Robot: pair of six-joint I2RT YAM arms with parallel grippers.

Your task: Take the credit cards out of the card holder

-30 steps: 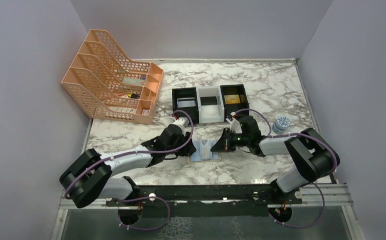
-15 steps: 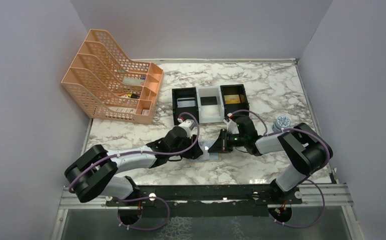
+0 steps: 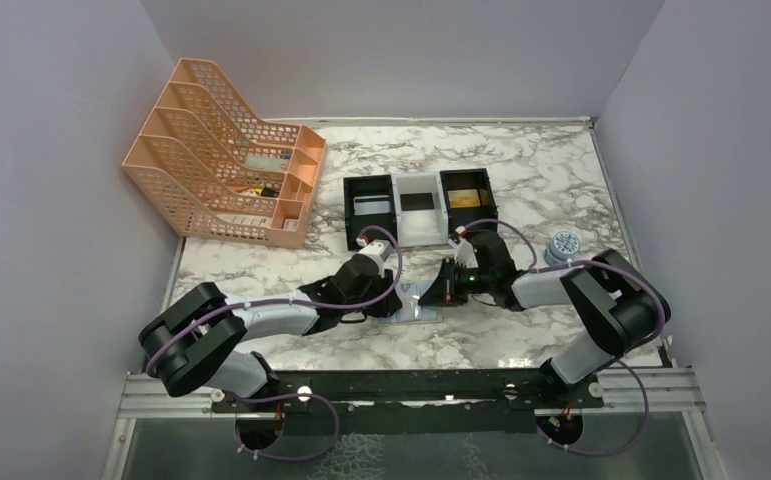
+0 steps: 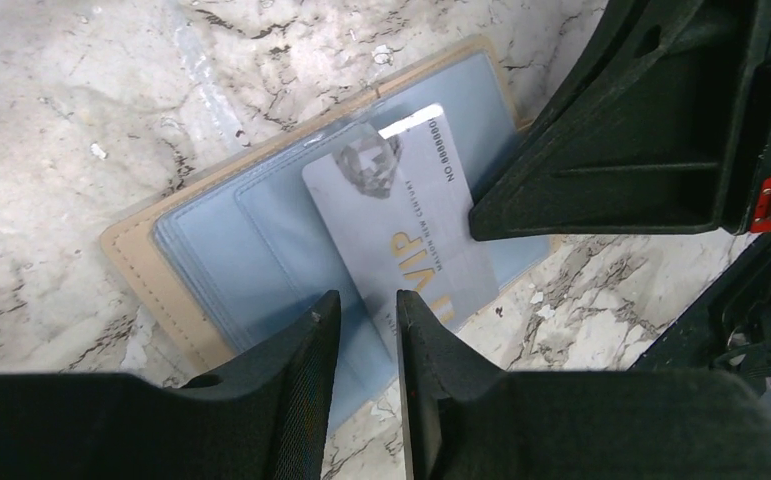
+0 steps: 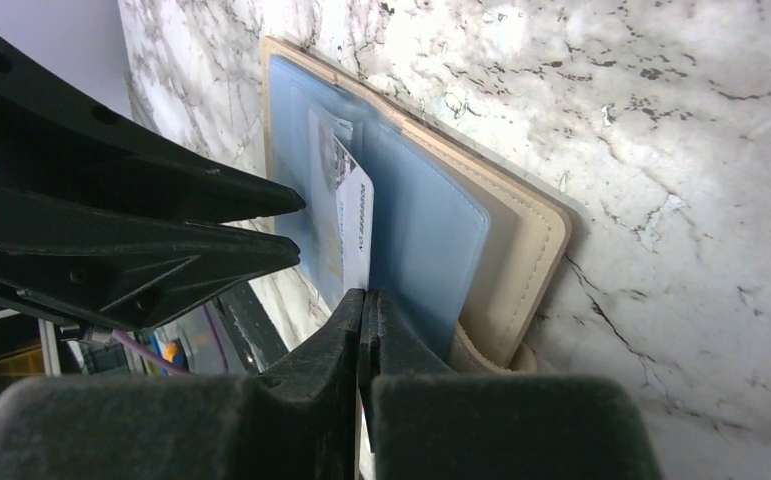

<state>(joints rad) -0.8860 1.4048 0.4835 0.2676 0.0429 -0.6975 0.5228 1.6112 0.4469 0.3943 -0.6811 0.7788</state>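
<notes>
The card holder (image 4: 211,240) lies open on the marble table, with a tan rim and grey-blue inner faces; it also shows in the top view (image 3: 413,304) and the right wrist view (image 5: 431,220). A grey VIP card (image 4: 401,220) sticks partway out of a sleeve. My right gripper (image 5: 364,300) is shut on that card's (image 5: 353,225) edge, coming in from the holder's right side (image 3: 439,292). My left gripper (image 4: 368,305) is slightly open, its tips down on the holder's left part (image 3: 393,300). It holds nothing.
Three small trays stand behind the holder: black (image 3: 371,210), white (image 3: 418,215) and black (image 3: 467,195), each with something flat inside. An orange file rack (image 3: 221,155) is at the back left. A small round tin (image 3: 562,245) sits at the right.
My left gripper has moved right onto the card holder. My right gripper has moved a little left, and the two now meet over the holder.
</notes>
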